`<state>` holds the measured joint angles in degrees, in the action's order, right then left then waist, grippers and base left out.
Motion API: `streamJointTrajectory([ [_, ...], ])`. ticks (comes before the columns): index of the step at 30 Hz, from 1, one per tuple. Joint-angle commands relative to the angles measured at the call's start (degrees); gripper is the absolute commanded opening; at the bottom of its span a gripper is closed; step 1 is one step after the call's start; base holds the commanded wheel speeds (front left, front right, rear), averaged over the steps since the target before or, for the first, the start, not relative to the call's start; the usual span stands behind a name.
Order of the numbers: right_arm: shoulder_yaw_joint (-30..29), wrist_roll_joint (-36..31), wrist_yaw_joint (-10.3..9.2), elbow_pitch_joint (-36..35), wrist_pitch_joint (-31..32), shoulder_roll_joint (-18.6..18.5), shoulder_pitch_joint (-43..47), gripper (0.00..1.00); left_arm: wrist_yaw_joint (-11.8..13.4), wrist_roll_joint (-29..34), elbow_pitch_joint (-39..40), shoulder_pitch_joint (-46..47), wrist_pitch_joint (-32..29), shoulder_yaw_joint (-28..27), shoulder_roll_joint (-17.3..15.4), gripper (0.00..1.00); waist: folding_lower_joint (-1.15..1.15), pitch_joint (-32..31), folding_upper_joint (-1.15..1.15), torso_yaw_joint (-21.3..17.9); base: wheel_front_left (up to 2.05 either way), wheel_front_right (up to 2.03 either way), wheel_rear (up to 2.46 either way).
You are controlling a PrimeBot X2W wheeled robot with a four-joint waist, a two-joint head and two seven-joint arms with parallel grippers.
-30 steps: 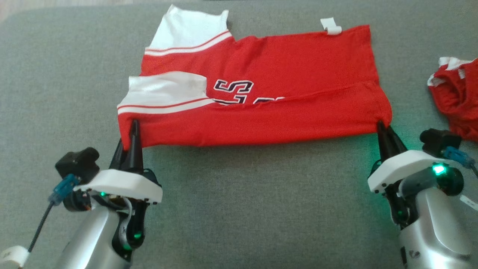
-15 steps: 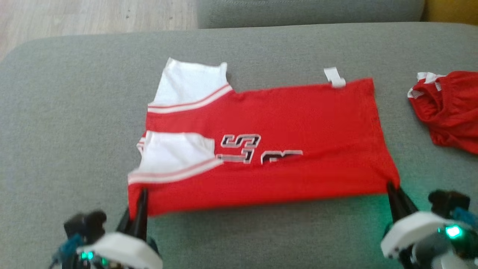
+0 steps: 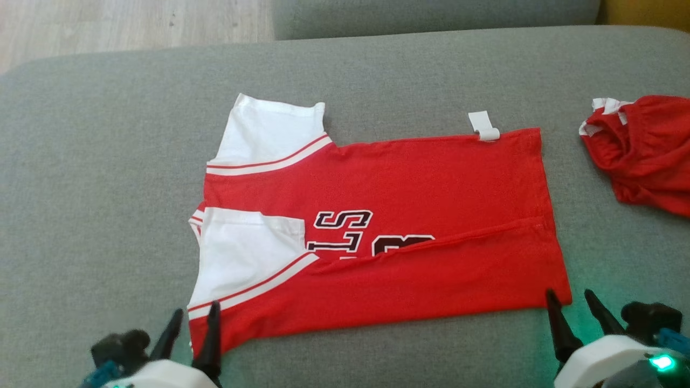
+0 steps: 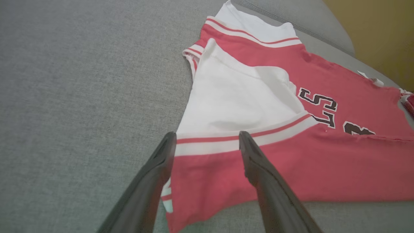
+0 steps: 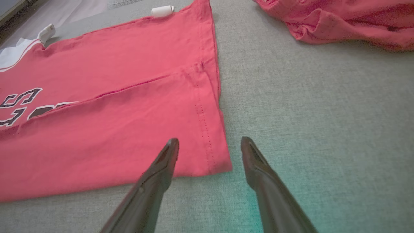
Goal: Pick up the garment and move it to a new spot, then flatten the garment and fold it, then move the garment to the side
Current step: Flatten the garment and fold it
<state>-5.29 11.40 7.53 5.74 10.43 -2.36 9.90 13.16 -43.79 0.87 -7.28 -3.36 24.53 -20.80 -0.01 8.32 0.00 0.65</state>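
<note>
Jersey: a red jersey with white sleeves and dark lettering lies spread flat in the middle of the grey sofa seat.
Fold: its near long edge is turned up over the body, so the flap covers the lower part of the lettering.
Sleeves: both point away from the robot. The near sleeve lies on top of the red cloth and the far sleeve sticks out past the far edge.
Tag: a small white tag pokes out at the far right edge of the jersey.
Left hand: the left hand has its two dark fingers spread wide at the jersey's near-left corner. From its wrist, the striped sleeve hem shows between the tips. It grips nothing, and I cannot tell if a tip touches the cloth.
Right hand: the right hand is also spread wide at the near-right corner, and the corner lies loose between its fingers, unpinched.
Other cloth: a second red garment sits crumpled on the seat, well to the right.
Beyond: pale wooden floor shows past the far left of the sofa.
</note>
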Motion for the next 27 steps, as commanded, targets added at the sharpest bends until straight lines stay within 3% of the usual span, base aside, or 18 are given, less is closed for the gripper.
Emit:
streamJointTrajectory([
  [1, 0.66, -0.81, -0.04, -2.79, -0.04, -0.52, -0.32, 1.00, 0.23, 1.04, 2.22, 3.84, 0.62, -2.57, -2.09, 1.00, 0.01, 0.51, 0.00, -0.28, 0.00, 0.00, 0.00],
  [9, -0.64, -2.54, -0.04, -8.99, -0.76, -0.52, -6.16, 1.00, -1.01, 5.55, 6.48, 20.05, -5.40, -4.96, -9.69, 1.00, 0.01, 3.47, 0.00, -1.79, 0.00, 0.00, 0.00],
  [15, 2.54, -4.58, -0.04, -12.04, 0.42, -0.52, -13.91, 1.00, -4.79, 7.03, 4.31, 37.82, -14.13, -5.33, -14.55, 1.00, 0.01, 8.71, 0.00, -4.70, 0.00, 0.00, 0.00],
  [27, 9.14, -4.29, -0.04, -12.06, 1.07, -0.52, -24.24, 1.00, -10.64, 8.54, -9.97, 56.10, -26.43, -0.53, -16.09, 1.00, 0.01, 20.60, 0.00, -10.30, 0.00, 0.00, 0.00],
])
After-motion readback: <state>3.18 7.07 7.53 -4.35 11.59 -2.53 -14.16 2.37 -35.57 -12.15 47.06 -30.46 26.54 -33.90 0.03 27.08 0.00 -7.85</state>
